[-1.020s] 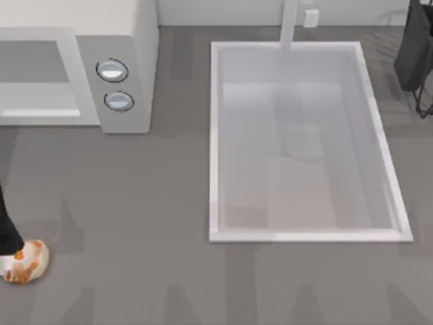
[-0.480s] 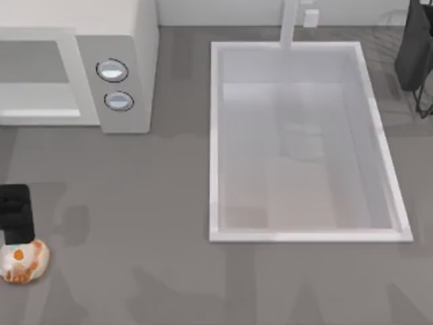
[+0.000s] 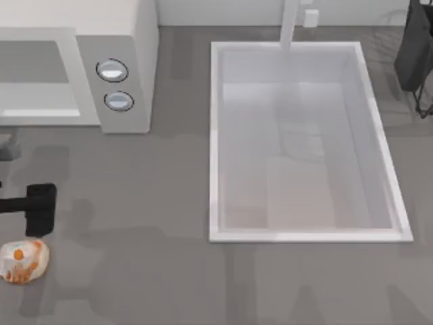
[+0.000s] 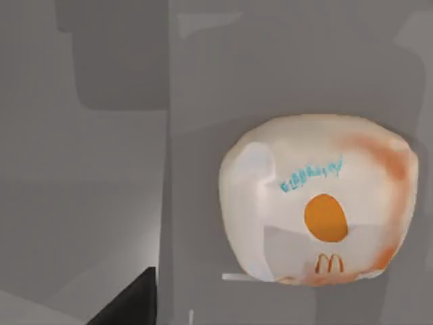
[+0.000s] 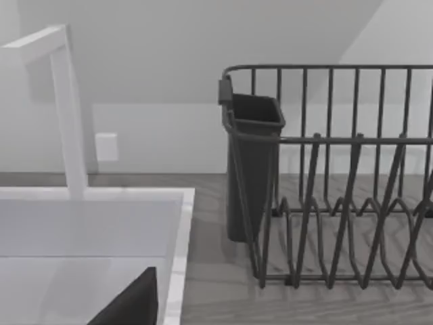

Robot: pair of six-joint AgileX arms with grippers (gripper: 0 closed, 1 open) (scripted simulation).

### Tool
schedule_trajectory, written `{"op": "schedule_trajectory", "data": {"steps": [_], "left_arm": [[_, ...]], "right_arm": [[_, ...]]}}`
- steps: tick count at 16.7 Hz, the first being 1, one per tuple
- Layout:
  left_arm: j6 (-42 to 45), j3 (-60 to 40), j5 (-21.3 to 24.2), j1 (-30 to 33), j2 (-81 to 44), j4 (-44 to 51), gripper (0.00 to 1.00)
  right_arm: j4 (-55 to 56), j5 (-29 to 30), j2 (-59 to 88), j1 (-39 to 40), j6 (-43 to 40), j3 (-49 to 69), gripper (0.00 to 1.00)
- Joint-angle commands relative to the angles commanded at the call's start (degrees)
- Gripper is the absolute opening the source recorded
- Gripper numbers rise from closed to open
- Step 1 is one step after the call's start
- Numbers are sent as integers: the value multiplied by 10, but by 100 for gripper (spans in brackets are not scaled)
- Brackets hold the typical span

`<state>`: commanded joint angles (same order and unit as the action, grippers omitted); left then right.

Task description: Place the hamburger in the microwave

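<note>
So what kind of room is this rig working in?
Most likely a simulated kitchen counter: a microwave at the back left, a white sink basin with a faucet, and a dark dish rack beside it. A wrapped hamburger lies front left.

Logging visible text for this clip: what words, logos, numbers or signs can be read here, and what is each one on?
Golden-arches "M" logo, in orange: on the hamburger wrapper, below an orange oval, seen in the left wrist view.
Short teal line of writing above the oval, on the same wrapper: too blurred to read.
Microwave: the two knobs show no readable marks.
Sink and dish rack: no text.
</note>
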<state>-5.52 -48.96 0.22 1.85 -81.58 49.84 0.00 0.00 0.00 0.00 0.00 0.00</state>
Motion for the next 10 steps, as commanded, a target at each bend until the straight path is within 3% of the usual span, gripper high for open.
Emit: {"op": "schedule_trajectory", "data": {"steps": [4, 10], "left_arm": [[-5, -45, -1, 0, -72, 46, 100], [-5, -44, -1, -2, -74, 44, 100]], "right_arm": [[0, 0, 0, 0, 0, 0, 100], [0, 0, 0, 0, 0, 0, 100]]}}
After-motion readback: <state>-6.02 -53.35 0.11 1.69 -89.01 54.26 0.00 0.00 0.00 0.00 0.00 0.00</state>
